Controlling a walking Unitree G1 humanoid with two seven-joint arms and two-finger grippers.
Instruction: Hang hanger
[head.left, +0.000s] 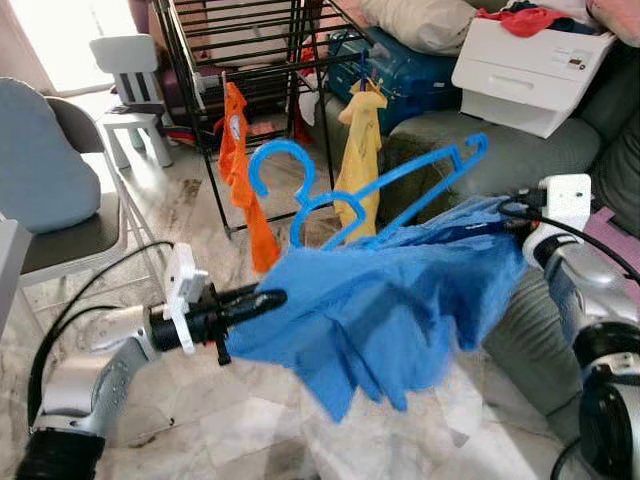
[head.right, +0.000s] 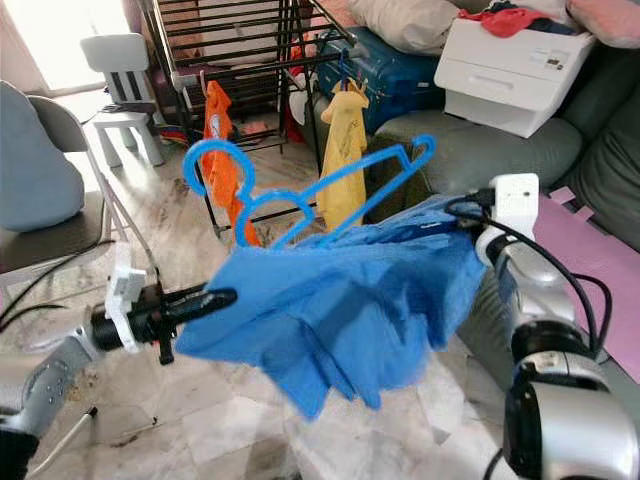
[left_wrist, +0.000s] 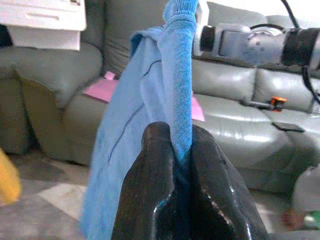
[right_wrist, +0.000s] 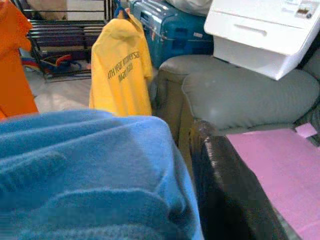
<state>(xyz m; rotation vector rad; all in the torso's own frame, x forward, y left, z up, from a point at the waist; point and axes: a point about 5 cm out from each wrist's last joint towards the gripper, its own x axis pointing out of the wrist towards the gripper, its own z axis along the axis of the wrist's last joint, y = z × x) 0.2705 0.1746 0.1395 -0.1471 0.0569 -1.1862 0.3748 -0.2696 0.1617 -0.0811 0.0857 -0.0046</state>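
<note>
1. The left gripper (head.left: 268, 297) is reaching in from the robot's left, its two fingers (left_wrist: 155, 190) closed tight on one edge of a blue cloth (head.left: 380, 300).
2. The right gripper (head.left: 510, 222) is holding the cloth's far end at the robot's right; one finger (right_wrist: 230, 195) is showing beside the fabric, but I cannot tell how far the jaws are parted.
3. The cloth is stretching between the two grippers and sagging toward a pale marble floor (head.left: 190, 200).
4. A blue hanger (head.left: 370, 190) is rising from the cloth's upper edge, hook up and to the left, free of the rack.
5. Just behind, a black rack (head.left: 250, 40) is carrying an orange shirt (head.left: 245, 170) and a yellow shirt (head.left: 360, 150).
6. A grey chair (head.left: 60, 200) is standing at the left, a white stool (head.left: 130, 90) farther back.
7. A grey sofa (head.left: 480, 150) is running along the right, bearing a white box (head.left: 530, 65).
8. The left wrist view is adding a pink sheet (left_wrist: 107, 87) on the sofa seat; the right wrist view is showing dark print on the yellow shirt.
</note>
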